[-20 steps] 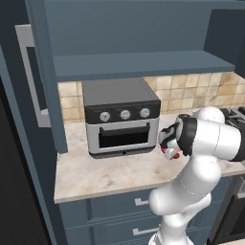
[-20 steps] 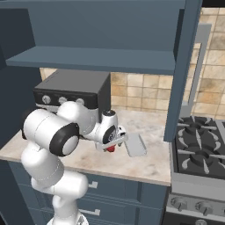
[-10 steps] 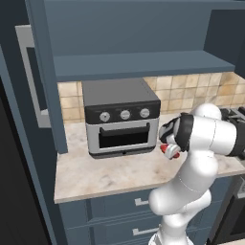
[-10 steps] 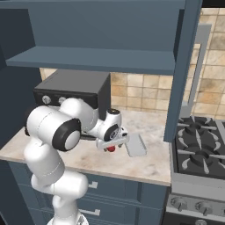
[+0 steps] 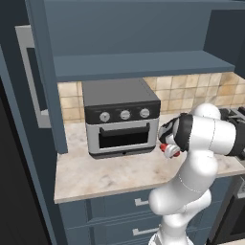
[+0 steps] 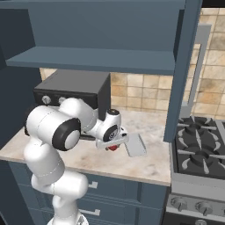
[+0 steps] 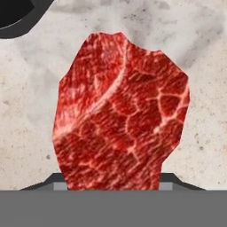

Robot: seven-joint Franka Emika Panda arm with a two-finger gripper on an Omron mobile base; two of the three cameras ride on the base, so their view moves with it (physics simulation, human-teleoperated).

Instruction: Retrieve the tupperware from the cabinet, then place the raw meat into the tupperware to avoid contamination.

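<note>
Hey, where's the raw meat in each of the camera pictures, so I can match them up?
Left base view: the raw meat is a small red lump right of centre, on the counter at the arm's hand, just right of the toaster oven.
Right base view: the lump sits just left of centre, under the hand, left of the tupperware.
Hand view: it covers the middle of the picture.
Shared landmark: the speckled beige counter.

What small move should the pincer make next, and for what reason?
Probably finish closing on the raw meat. In the hand view the meat sits between the two fingertips, lying on the counter, and a firm hold is not yet evident. The tupperware waits just beside it, so a lift would follow.
</note>
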